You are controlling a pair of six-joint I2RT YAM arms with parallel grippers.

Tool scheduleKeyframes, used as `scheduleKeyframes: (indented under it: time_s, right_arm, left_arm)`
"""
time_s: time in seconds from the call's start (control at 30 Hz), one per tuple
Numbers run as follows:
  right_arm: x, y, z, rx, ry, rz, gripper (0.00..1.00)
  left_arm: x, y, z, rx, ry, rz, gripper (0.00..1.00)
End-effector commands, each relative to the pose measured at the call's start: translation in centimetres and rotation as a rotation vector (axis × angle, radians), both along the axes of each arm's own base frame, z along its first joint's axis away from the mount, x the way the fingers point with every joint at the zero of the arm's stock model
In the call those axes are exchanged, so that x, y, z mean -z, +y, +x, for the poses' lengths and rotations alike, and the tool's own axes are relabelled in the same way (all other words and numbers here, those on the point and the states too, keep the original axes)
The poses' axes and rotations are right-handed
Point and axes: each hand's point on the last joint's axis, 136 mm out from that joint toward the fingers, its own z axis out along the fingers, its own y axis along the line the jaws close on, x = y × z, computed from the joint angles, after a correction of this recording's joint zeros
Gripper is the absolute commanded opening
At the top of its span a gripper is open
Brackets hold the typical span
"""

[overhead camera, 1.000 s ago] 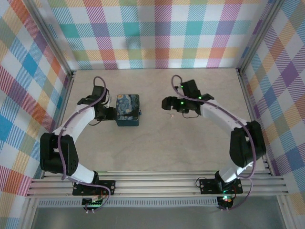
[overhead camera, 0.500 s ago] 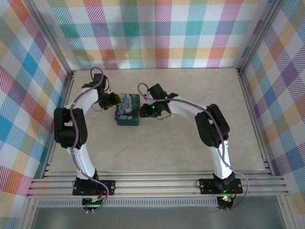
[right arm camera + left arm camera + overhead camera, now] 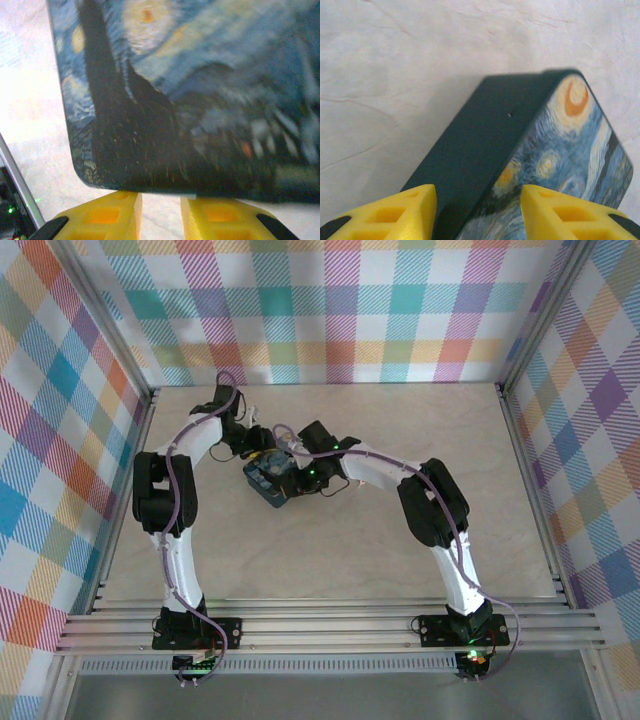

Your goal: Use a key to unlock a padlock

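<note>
Broadly, the pale tabletop (image 3: 400,540) carries the padlock (image 3: 271,480) left of centre toward the back, skewed between both arms. On it the left jaws look part open at its edge, one yellow finger (image 3: 395,215) by the dark side, the other by the painted face. Smaller still, the right jaws stand narrow at its edge; whether they pinch the key I cannot tell. Best hold the body rigid, find the keyhole, line up square, then feed gently without forcing

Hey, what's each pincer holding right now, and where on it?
The left pincer holds nothing yet; it is part open at the padlock's edge, one finger by the teal side, one by the painted face. Whether the right pincer holds anything cannot be told.
</note>
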Motion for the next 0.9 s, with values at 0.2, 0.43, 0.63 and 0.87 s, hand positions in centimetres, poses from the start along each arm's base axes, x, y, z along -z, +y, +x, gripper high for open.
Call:
scheduleKeyframes:
  time_s: [0.2, 0.43, 0.63, 0.87]
  right_arm:
    - [-6.7, -0.3, -3.3, 0.025, -0.061, 0.017, 0.37]
    - [-10.9, -2.8, -3.6, 0.095, -0.128, 0.004, 0.44]
    - [-11.1, -5.2, -0.9, 0.181, -0.103, -0.047, 0.66]
    - [-8.5, -7.1, 4.5, 0.296, 0.005, -0.124, 0.73]
  left_arm:
    - [-2.7, 0.9, -1.3, -0.042, 0.007, 0.056, 0.56]
    - [-6.4, 5.9, -1.6, -0.240, -0.041, 0.034, 0.61]
    - [-6.6, 8.5, -5.8, -0.372, 0.003, -0.096, 0.61]
    - [-3.5, 6.1, -11.8, -0.409, 0.110, -0.285, 0.60]
